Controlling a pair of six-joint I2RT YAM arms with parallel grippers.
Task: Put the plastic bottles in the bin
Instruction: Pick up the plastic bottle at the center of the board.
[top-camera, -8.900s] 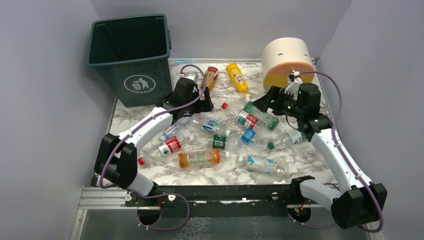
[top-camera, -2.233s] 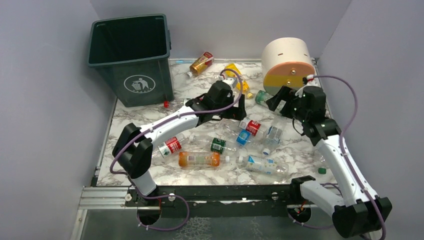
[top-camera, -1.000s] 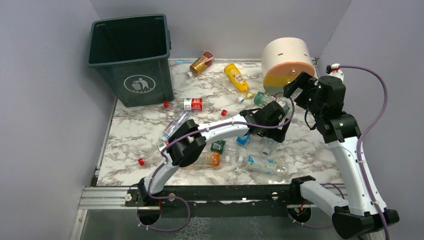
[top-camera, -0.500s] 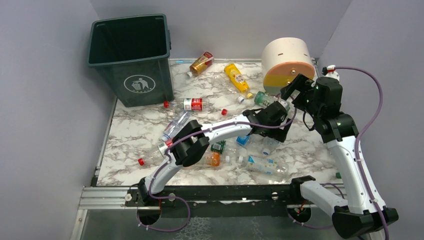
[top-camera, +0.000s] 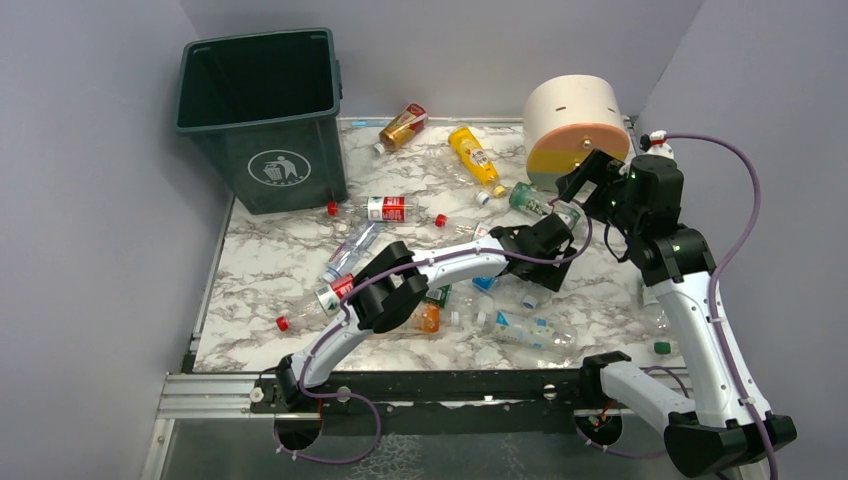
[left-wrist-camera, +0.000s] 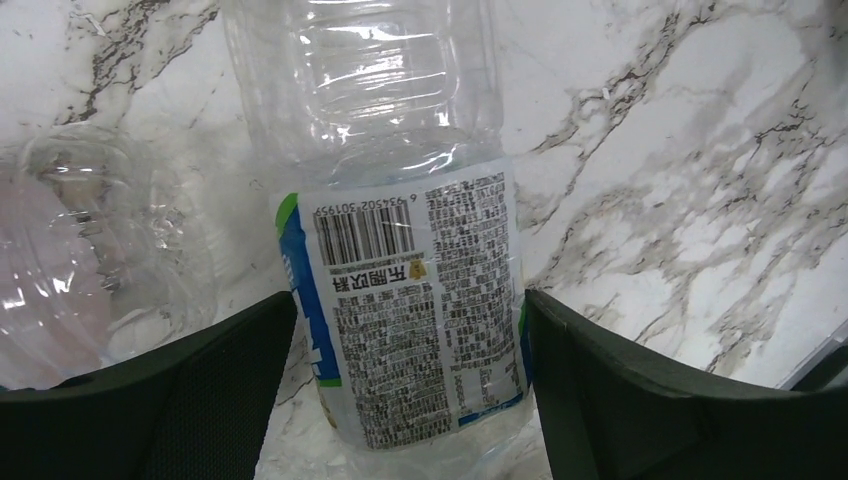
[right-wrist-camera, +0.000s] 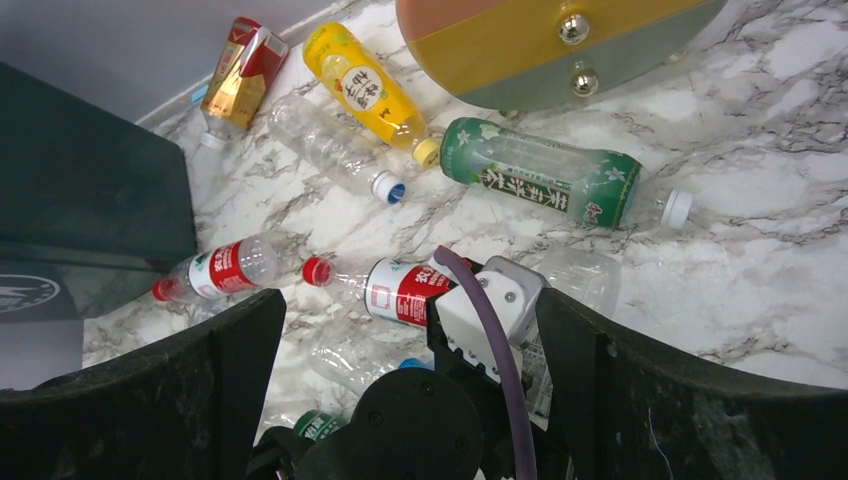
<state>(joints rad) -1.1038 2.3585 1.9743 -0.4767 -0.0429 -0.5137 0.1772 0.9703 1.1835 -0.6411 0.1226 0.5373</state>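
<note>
Left gripper (left-wrist-camera: 408, 330) straddles labelled bottle (left-wrist-camera: 392, 230), grip unclear | bottle's ends cut off | right gripper (right-wrist-camera: 405, 300) wide

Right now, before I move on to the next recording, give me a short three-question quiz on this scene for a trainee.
1. True or false: the bin stands upright.
2. What lies between the left arm's fingers? A) a clear bottle with a printed label; B) a yellow bottle; C) nothing.
3. Beside the cylinder, what colour is the closest bottle?
Key: 1 true; 2 A; 3 green.
</note>
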